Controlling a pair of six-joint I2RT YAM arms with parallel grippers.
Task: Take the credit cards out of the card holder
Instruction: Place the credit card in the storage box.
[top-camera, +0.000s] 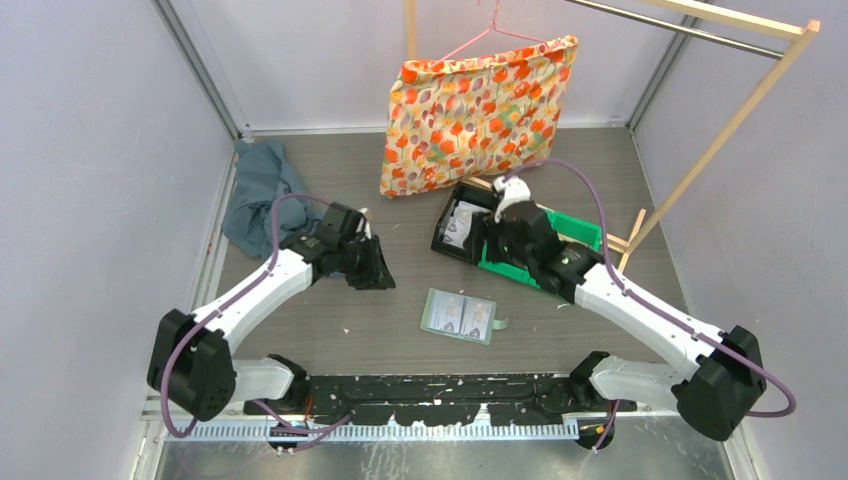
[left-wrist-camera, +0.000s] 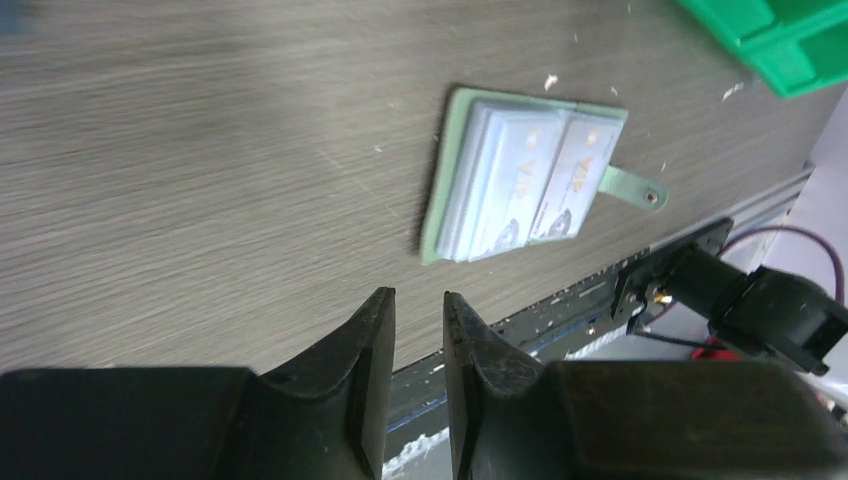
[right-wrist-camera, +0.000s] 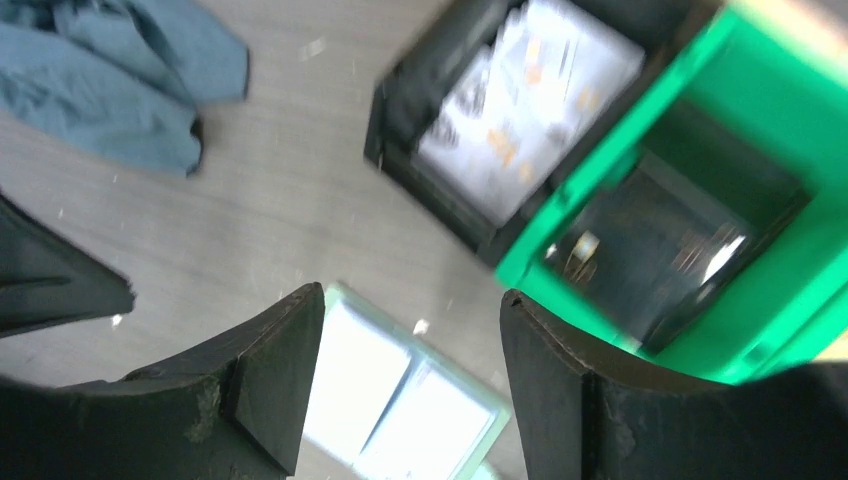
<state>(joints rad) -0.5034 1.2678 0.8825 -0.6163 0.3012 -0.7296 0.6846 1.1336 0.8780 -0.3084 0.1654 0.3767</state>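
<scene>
The pale green card holder (top-camera: 459, 315) lies open and flat on the table near the front middle. Two whitish credit cards (left-wrist-camera: 500, 180) sit side by side in its clear pockets. My left gripper (top-camera: 372, 272) hovers to the left of it. Its fingers (left-wrist-camera: 418, 298) stand a narrow gap apart with nothing between them. My right gripper (top-camera: 505, 240) is over the black tray (top-camera: 443, 232), which holds several loose whitish cards (right-wrist-camera: 530, 100). Its jaws (right-wrist-camera: 410, 300) are wide apart and empty, and the holder (right-wrist-camera: 400, 400) shows blurred on the table below them.
A bright green bin (top-camera: 570, 235) stands against the black tray's right side. A blue-grey cloth (top-camera: 260, 190) lies at the back left. A floral cushion (top-camera: 480, 110) hangs at the back middle, with a wooden rack (top-camera: 730, 130) at the right.
</scene>
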